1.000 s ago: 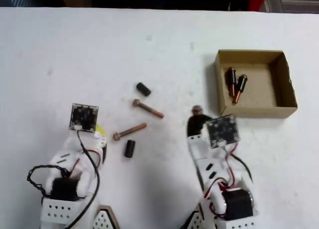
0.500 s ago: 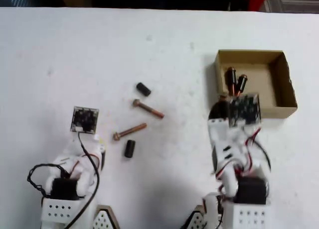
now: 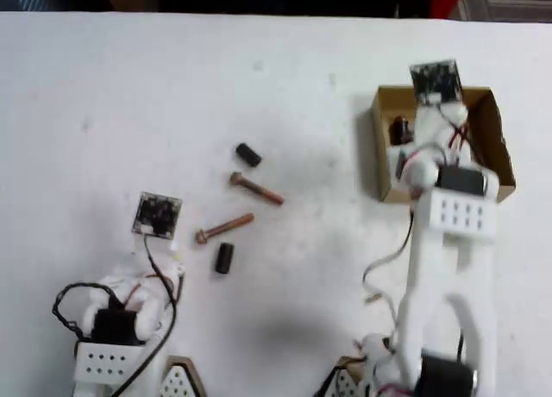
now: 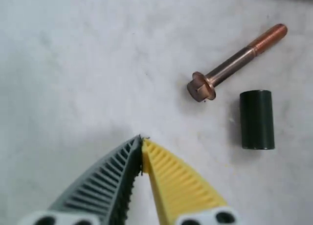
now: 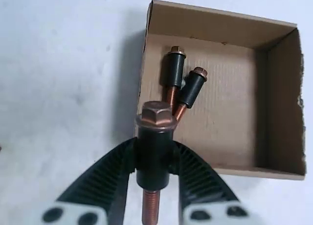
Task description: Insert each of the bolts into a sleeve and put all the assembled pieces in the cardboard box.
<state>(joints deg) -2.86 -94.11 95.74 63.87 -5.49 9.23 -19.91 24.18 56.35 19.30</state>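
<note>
White table (image 3: 302, 86) under both my arms; my right gripper (image 5: 154, 147) is clamped on a black cylindrical sleeve with a copper bolt through it (image 5: 153, 137), jaws parted only by its width, poised over the brown cardboard box (image 5: 220, 24) close to one side wall; its long axis runs along my fingers, hex head pointing away from my wrist, threads back toward it; two assembled pieces (image 5: 173, 76) lie inside just beyond; letting go here, I judge it could strike the wall and tumble out, or the bolt could slip from its sleeve; my left gripper (image 4: 142, 146) is closed and empty, near a loose copper bolt (image 4: 234, 61) and short black sleeve (image 4: 257, 120).
</note>
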